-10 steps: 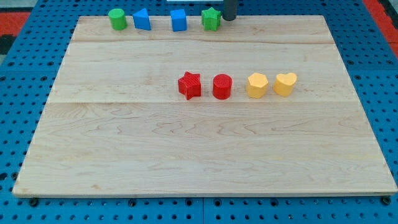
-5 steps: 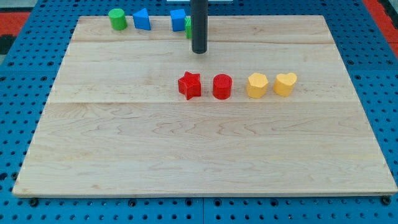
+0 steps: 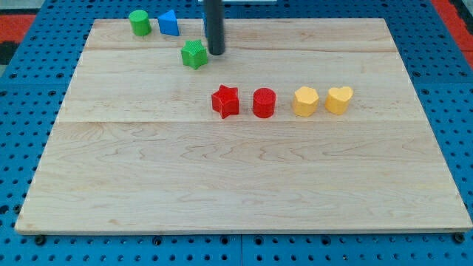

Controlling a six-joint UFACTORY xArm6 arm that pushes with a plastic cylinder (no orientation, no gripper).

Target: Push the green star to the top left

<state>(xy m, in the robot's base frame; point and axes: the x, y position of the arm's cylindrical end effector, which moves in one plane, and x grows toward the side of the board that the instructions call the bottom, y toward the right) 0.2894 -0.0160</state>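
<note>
My tip (image 3: 216, 52) rests just to the right of the green star (image 3: 194, 55), near the top of the pale wooden worktop (image 3: 236, 170); the end effector is a bare dark rod with nothing to open or close. The risk I see: an off-centre push could spin the faceted star aside, or drive it into the blue triangular block (image 3: 169, 23) and green cylinder (image 3: 138, 22) crowding the top-left corner. All blocks look smooth, matte plastic.
</note>
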